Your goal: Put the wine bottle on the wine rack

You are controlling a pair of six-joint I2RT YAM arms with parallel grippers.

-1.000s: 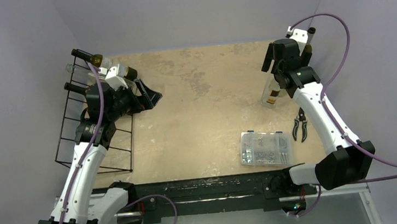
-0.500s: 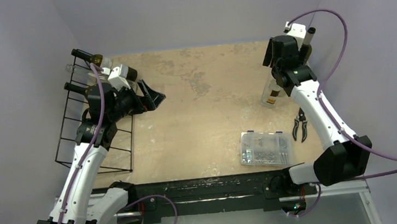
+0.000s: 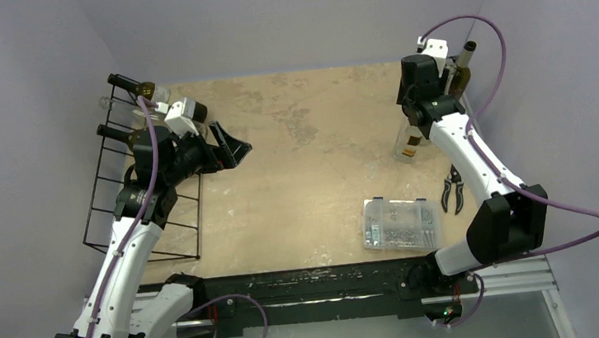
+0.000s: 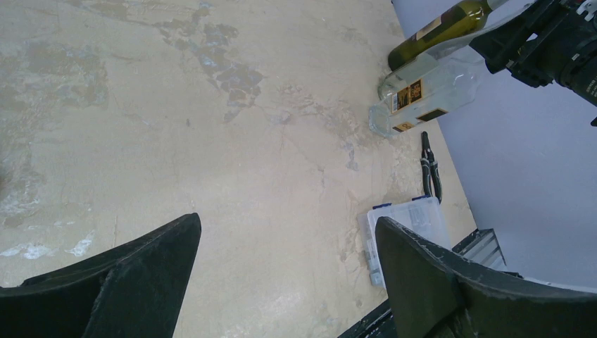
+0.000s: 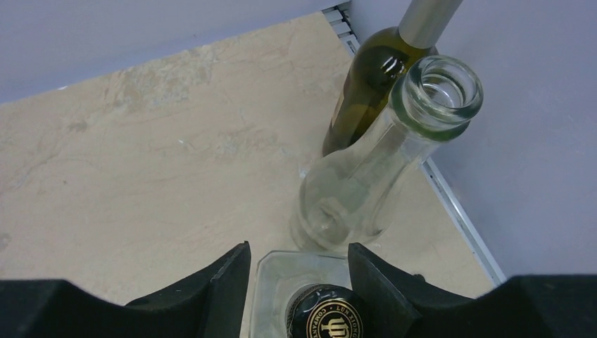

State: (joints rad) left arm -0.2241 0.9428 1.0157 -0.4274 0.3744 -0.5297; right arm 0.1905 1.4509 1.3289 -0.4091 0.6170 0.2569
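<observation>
A square clear wine bottle (image 3: 410,143) with a black gold-crested cap (image 5: 327,313) stands at the far right. My right gripper (image 3: 408,105) is down over its top. In the right wrist view that gripper (image 5: 296,252) has its jaws narrowed either side of the cap, with a gap still showing on the left. A green bottle (image 5: 366,84) and a clear open-mouthed bottle (image 5: 373,176) stand just behind. The black wire wine rack (image 3: 105,206) at the left holds dark bottles (image 3: 124,81). Beside it my left gripper (image 3: 232,146) is wide open and empty over bare table (image 4: 288,224).
A clear plastic box (image 3: 399,224) of small parts lies near the front right. Black pruning shears (image 3: 452,190) lie beside it. The right wall and a metal rail run close behind the group of bottles.
My right gripper has moved back over the square bottle, and its jaws have narrowed from wide open to either side of the cap. The left gripper has shifted slightly right.
</observation>
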